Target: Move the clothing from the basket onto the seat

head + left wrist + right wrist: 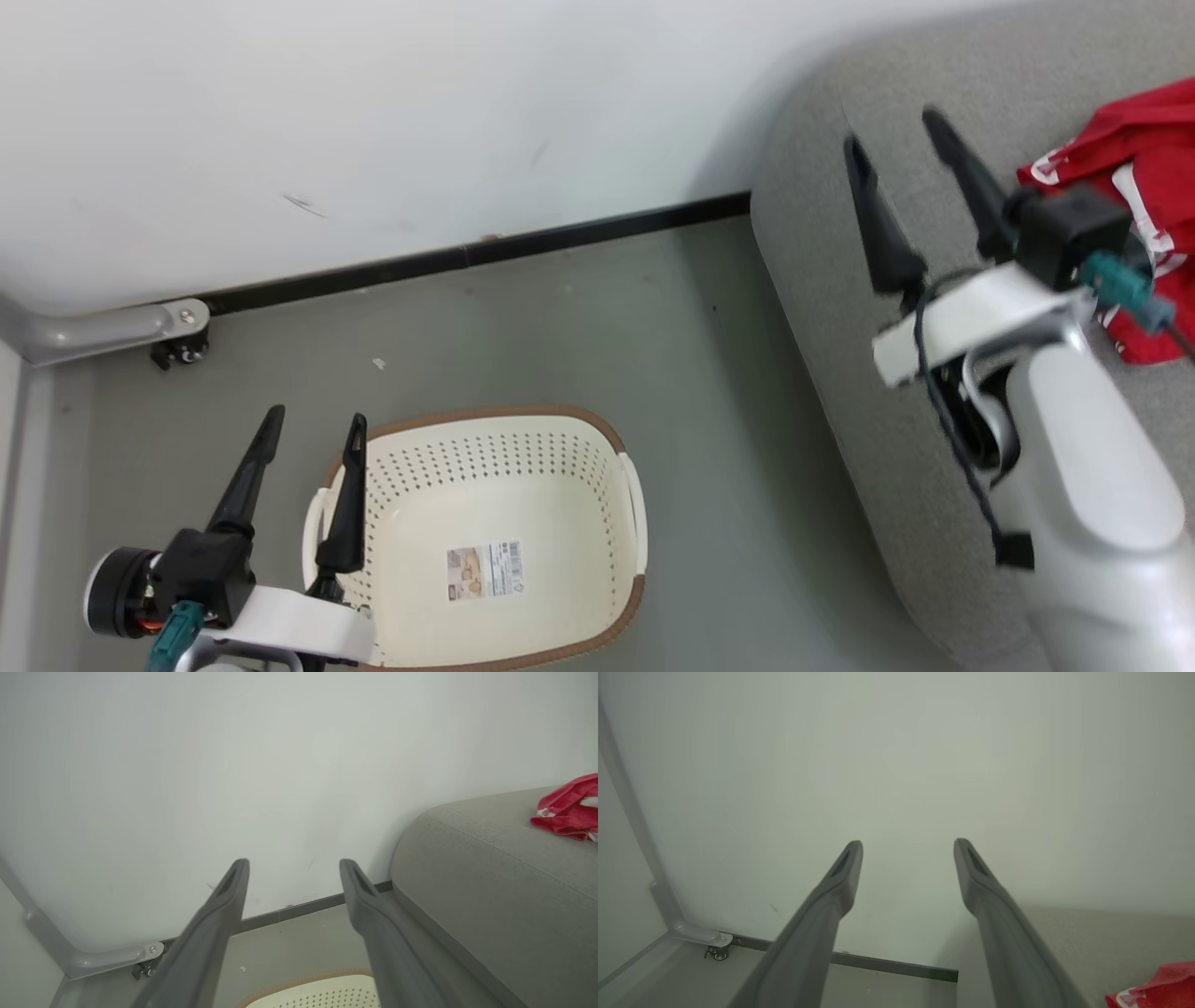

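1. The clothing (pixel 1134 201), red with white trim, runs off the head view's right edge and is partly covered by the right wrist. How many pieces it is cannot be told.
2. The basket (pixel 485 467) stands on the floor (pixel 560 327). Its bare bottom shows a barcode label (pixel 485 569), and its near rim is cut off.
3. The left pincer (pixel 316 417), fingers apart, hangs over the basket's left rim.
4. The right pincer (pixel 892 131), fingers apart, hangs over the seat (pixel 840 308). The clothing lies on the seat to its right, beside the wrist.
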You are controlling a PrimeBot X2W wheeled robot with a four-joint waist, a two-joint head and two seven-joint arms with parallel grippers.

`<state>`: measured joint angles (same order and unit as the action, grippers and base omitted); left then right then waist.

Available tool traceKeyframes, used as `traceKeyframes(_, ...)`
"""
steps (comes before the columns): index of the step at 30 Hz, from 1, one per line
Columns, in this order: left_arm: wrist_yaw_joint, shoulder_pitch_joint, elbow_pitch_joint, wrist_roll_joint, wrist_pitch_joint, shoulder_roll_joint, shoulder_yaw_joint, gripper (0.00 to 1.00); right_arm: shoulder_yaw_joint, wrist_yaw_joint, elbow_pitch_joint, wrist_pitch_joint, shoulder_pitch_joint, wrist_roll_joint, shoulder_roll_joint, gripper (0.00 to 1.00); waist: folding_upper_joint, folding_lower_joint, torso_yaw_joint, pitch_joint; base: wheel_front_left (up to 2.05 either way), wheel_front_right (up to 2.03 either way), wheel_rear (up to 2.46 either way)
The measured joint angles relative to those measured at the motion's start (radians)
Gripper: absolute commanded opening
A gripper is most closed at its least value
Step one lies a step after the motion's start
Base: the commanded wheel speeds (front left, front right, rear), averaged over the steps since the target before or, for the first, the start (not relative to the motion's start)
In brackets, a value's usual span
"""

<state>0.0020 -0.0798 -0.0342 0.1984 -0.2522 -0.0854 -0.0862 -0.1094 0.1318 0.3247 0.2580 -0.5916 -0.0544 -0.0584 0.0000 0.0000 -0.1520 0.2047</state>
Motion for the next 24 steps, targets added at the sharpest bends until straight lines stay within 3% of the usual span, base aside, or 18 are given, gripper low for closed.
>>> traceKeyframes(14,-0.005,0.074,-0.057,-0.016,0.0,0.021,0.024,1.0,0.0,0.0,-0.079,0.0,0.255,0.0,0.003,1.0,0.0,0.0,0.073,-0.124,0.0,0.0,0.0)
traceKeyframes(24,0.015,0.14,-0.12,-0.023,0.0,0.033,0.045,1.0,-0.019,0.0,-0.126,0.0,0.392,-0.009,0.005,1.0,0.0,0.0,0.114,-0.194,0.0,0.0,0.0)
